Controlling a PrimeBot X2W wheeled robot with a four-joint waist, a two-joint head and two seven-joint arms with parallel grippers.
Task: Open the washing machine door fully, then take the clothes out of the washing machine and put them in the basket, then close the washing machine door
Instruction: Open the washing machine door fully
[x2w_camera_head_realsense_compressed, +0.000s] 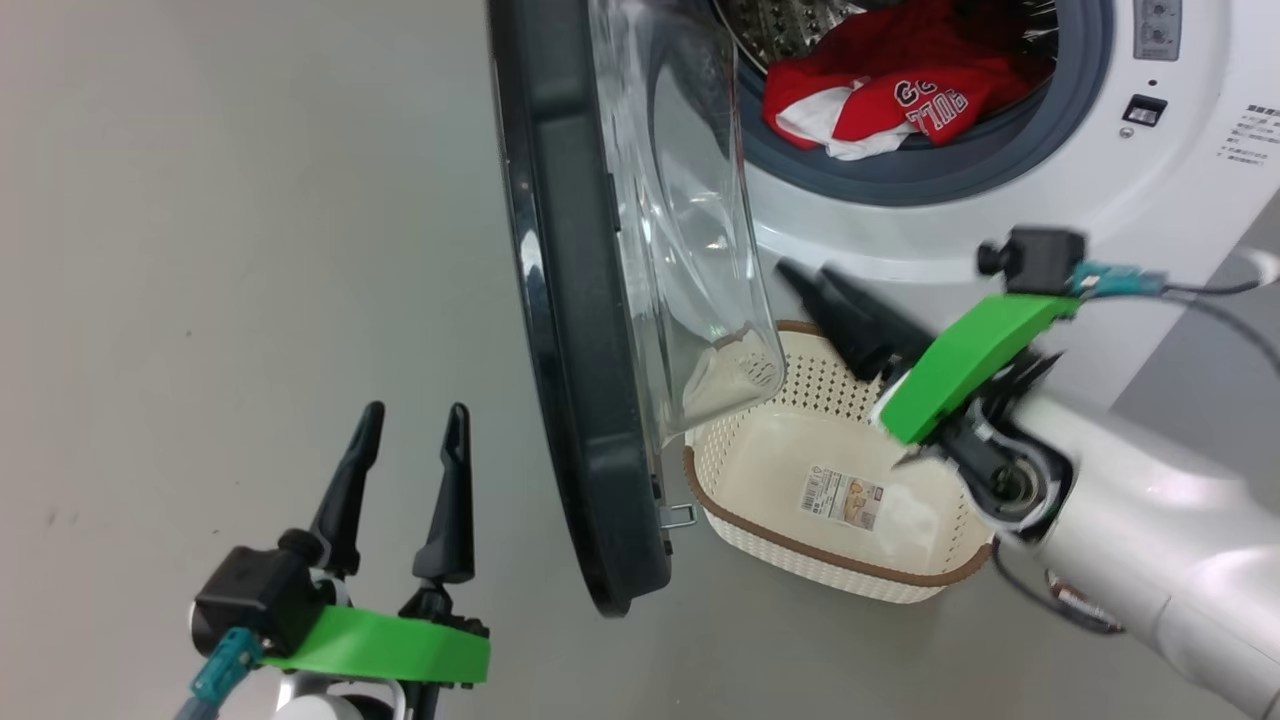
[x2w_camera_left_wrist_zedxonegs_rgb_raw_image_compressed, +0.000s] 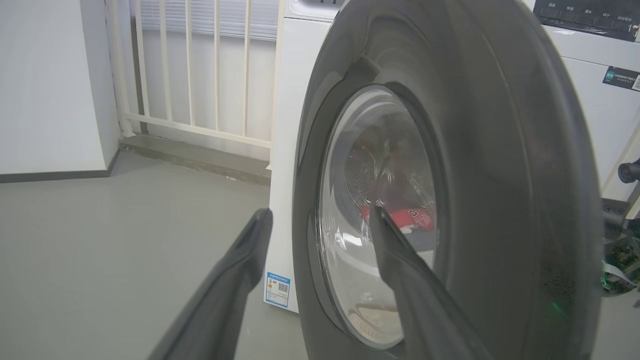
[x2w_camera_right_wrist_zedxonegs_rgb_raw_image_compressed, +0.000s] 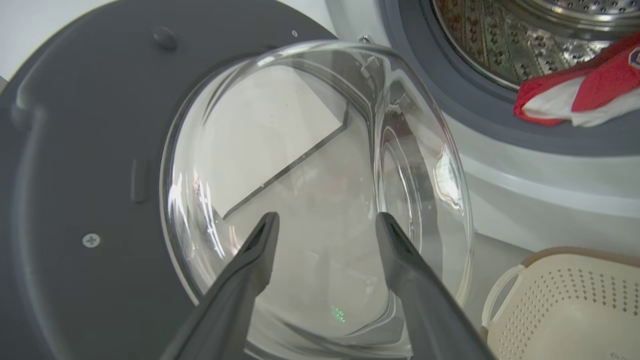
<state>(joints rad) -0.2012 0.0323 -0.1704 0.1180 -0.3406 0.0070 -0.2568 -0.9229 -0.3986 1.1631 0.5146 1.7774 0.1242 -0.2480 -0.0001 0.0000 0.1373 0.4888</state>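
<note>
Door-opening step: glossy black-rimmed round glass door half swung.
Left gripper and right gripper both spread, empty; glass just ahead of right fingers. Next, I'd say, push it wider.

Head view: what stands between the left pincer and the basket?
The washing machine door, open and edge-on, separates the left pincer from the basket, in the head view.

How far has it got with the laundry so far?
The washing machine door stands swung out, so opening is at least partly done. The right hand, open and empty, points at the door's inner glass, perhaps to push it wider. The left hand is open too. The red clothes lie in the drum and the basket is empty, so unloading and closing remain.
</note>
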